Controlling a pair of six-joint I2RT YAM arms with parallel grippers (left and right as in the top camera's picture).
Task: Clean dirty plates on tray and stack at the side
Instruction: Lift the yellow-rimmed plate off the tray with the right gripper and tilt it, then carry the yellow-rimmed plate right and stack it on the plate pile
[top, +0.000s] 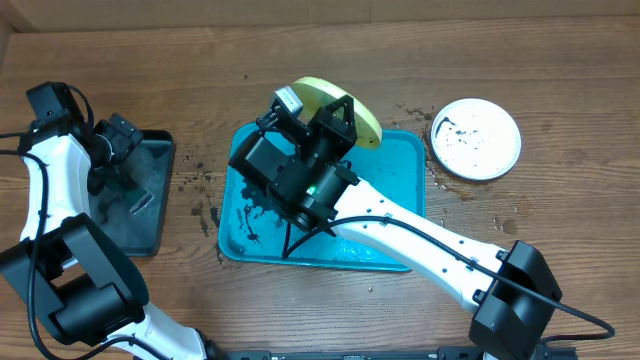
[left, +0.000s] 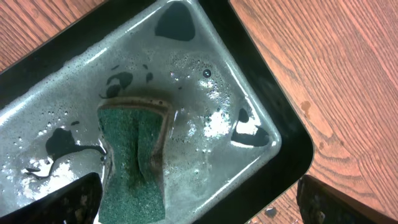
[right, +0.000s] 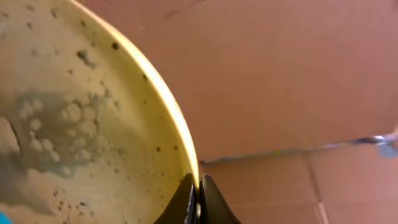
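the right jaws are pinched shut on the rim of the yellow-green plate (right: 81, 124), holding it tilted over the 12 o'clock edge of the blue tray (top: 395, 165); its face is speckled and sudsy. the left jaws hang wide open and empty over the sponge (left: 134, 162) in the black tray (top: 150, 215) at 9 o'clock. a speckled white plate (top: 476, 138) lies on the surface (top: 560, 80) at 2 o'clock. next the right jaws must lower the plate into the blue tray and let go, while the left jaws stay still.
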